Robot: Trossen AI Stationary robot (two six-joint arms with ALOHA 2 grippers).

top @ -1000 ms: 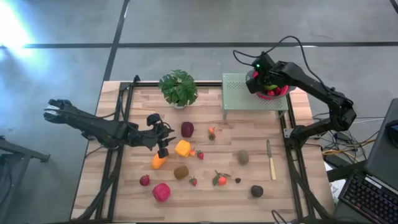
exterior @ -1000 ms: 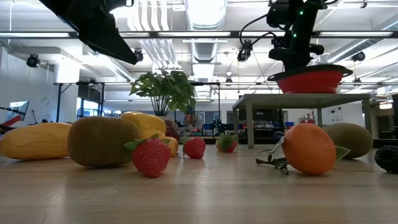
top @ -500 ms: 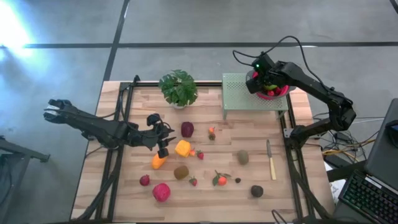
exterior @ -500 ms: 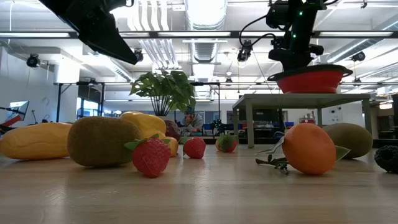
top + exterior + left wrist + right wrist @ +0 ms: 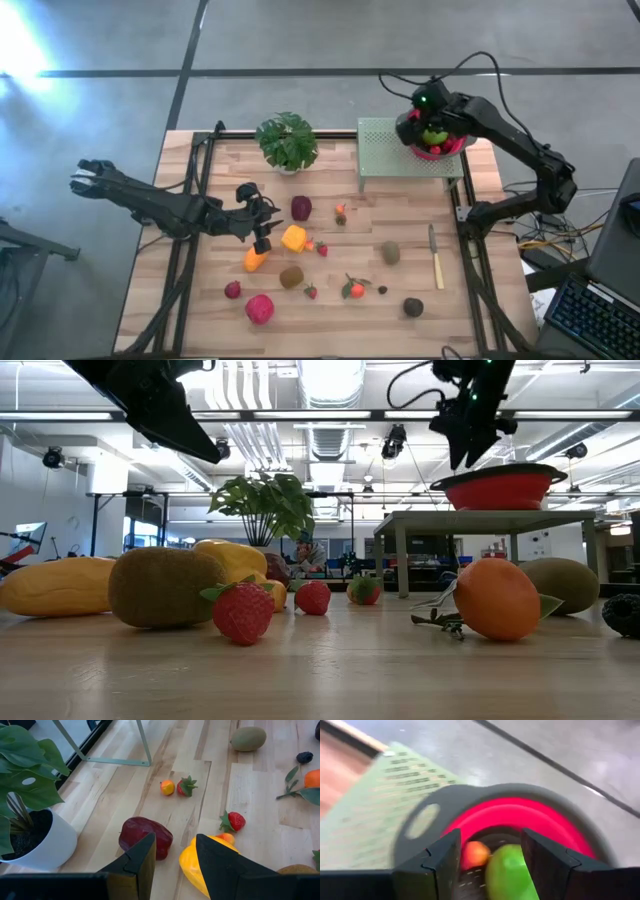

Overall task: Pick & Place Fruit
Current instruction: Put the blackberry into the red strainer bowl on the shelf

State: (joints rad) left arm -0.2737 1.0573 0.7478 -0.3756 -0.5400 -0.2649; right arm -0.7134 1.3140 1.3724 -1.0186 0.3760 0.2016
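Several toy fruits lie scattered on the wooden table, among them a maroon one (image 5: 301, 208) (image 5: 146, 837), a yellow one (image 5: 294, 238) (image 5: 192, 865), a brown kiwi (image 5: 291, 276) and an orange with a leaf (image 5: 355, 289) (image 5: 497, 598). A red bowl (image 5: 452, 150) (image 5: 497, 490) stands on the green stand (image 5: 385, 152) at the far right, with a green fruit (image 5: 433, 135) (image 5: 510, 870) and a reddish one (image 5: 475, 854) in it. My right gripper (image 5: 424, 122) (image 5: 492, 865) hangs open above the bowl, holding nothing. My left gripper (image 5: 266, 228) (image 5: 172, 865) hovers open just left of the maroon and yellow fruits.
A potted plant (image 5: 287, 142) (image 5: 30, 835) stands at the far edge, left of the stand. A knife (image 5: 436, 258) lies near the right edge. More fruits fill the near half of the table, such as a red one (image 5: 260, 308) and a dark one (image 5: 413, 306).
My right gripper has risen out of the red bowl and now hangs clear above its rim. The green fruit stays in the bowl.
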